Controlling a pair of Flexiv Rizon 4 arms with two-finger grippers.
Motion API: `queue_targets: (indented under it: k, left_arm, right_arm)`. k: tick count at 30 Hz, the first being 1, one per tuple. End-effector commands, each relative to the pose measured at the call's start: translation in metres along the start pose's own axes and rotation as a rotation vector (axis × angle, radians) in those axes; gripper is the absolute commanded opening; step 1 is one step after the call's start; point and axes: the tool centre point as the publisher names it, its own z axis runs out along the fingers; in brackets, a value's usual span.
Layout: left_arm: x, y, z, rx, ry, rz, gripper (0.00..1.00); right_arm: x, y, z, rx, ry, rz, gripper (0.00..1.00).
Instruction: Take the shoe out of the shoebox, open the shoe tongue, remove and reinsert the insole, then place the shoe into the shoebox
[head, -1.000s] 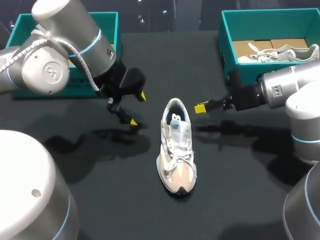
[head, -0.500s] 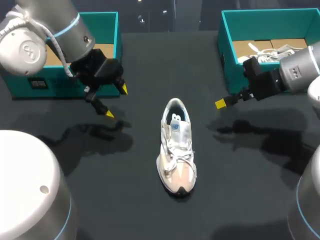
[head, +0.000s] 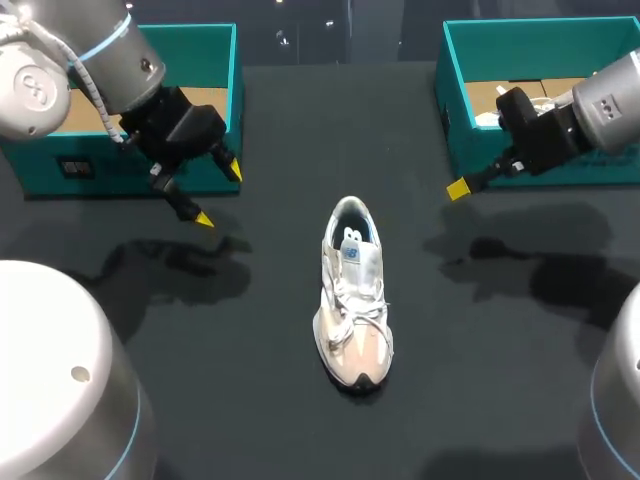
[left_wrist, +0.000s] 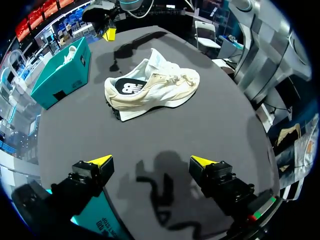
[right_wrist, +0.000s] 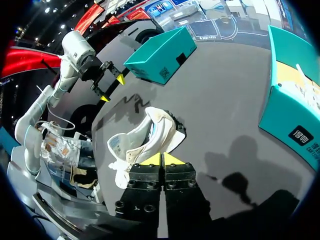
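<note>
A cream and white shoe (head: 353, 296) (left_wrist: 150, 90) stands upright on the black table (head: 300, 130), toe toward the front edge; it also shows ahead of each gripper (right_wrist: 145, 142). My left gripper (head: 217, 194) hangs open and empty in front of the left teal shoebox (head: 150, 110), well left of the shoe; its yellow tips stand wide apart (left_wrist: 151, 162). My right gripper (head: 458, 189) is shut with nothing in it, its tips pressed together (right_wrist: 162, 160), just in front of the right teal shoebox (head: 530, 90). That box holds another white shoe (head: 565, 105).
The two teal shoeboxes stand at the table's back corners (right_wrist: 160, 55) (left_wrist: 62, 75). Bare black table lies on all sides of the shoe.
Both grippers have drawn back from the shoe toward their own shoeboxes. The right gripper's fingers have closed. The shoe has not moved.
</note>
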Motion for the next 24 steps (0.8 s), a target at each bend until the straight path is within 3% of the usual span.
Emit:
queue_targets:
  k: [1, 4, 10, 17, 24]
  left_arm:
    - [0.000, 0.006, -0.009, -0.011, 0.016, 0.037, 1.00]
    - [0.000, 0.019, -0.023, -0.004, 0.052, 0.092, 1.00]
    - [0.001, 0.045, -0.047, -0.076, 0.061, 0.106, 1.00]
    - [0.003, 0.071, -0.081, -0.149, 0.037, 0.168, 1.00]
    - [0.003, 0.071, -0.081, -0.149, 0.037, 0.168, 1.00]
  right_arm:
    - [0.002, -0.001, -0.001, 0.014, -0.063, 0.014, 0.00]
    - [0.001, -0.001, -0.007, 0.063, -0.175, 0.055, 0.00]
    - [0.000, -0.003, -0.011, 0.127, -0.270, 0.109, 0.00]
    - [0.010, -0.004, -0.018, 0.109, -0.421, 0.205, 0.00]
    - [0.016, -0.004, -0.023, 0.099, -0.448, 0.212, 0.00]
